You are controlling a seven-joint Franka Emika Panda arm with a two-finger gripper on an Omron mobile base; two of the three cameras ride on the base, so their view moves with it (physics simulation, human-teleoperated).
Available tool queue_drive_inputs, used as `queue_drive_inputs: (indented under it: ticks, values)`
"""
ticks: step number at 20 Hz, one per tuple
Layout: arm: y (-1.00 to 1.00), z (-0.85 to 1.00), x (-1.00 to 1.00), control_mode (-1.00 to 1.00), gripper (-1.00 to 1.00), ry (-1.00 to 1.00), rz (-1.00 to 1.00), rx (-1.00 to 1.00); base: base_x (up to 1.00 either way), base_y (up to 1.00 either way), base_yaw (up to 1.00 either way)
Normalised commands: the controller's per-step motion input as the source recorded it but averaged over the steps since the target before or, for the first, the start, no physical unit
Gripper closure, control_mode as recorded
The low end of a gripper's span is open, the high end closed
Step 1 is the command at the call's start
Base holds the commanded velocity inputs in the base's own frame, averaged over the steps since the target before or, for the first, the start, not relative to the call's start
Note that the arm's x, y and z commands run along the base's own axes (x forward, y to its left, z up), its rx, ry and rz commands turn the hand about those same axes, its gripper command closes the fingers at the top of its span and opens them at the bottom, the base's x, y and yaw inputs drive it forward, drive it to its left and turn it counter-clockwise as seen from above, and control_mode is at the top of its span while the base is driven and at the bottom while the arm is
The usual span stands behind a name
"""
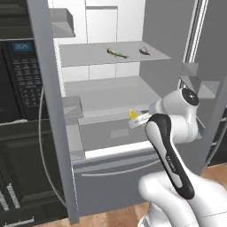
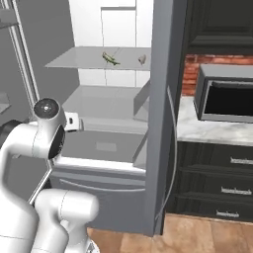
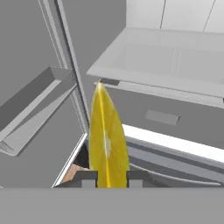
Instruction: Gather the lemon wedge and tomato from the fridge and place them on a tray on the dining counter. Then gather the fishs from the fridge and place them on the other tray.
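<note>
From the hand view you get the clearest read on the grip: the gripper (image 3: 108, 177) has its two dark fingertips (image 3: 89, 177) pinching the lemon wedge (image 3: 107, 140), which stands up between them as a tall yellow crescent in front of the open fridge (image 3: 183, 61). The left base view gives you what that close-up cannot: the wedge (image 1: 132, 114) shows as a small yellow tip at the end of the arm, held in front of the lower part of the fridge (image 1: 111, 93), at the front edge of the lower shelf and above the bottom drawer (image 1: 111, 177). In that same view you can see the two fish on the upper shelf, the olive-tan fish (image 1: 117, 53) to the left and the grey-silver fish (image 1: 144, 51) to the right, apart from each other. The right base view shows you the same pair from the other side, olive-tan fish (image 2: 110, 59) and grey-silver fish (image 2: 142, 60), but there the arm's joint covers most of the hand, so the wedge cannot be made out. That view also gives you the neighbouring marble-topped counter (image 2: 207, 129) and a dark microwave (image 2: 227, 99) beside the open fridge door.
</note>
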Motion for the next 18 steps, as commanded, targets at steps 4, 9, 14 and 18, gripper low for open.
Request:
queue_drive_inputs:
  ticks: [4,9,14,18]
  values:
    - [0.00,0.00,0.00,1.00,1.00,0.00,0.00,0.00,-0.84,0.00,0.00]
    - [0.00,0.00,0.00,1.00,1.00,0.00,0.00,0.00,-0.99,0.00,-0.03]
    - [0.00,0.00,0.00,1.00,1.00,0.00,0.00,0.00,-1.00,0.00,-0.17]
    - [0.00,0.00,0.00,1.00,1.00,0.00,0.00,0.00,-1.00,0.00,-0.28]
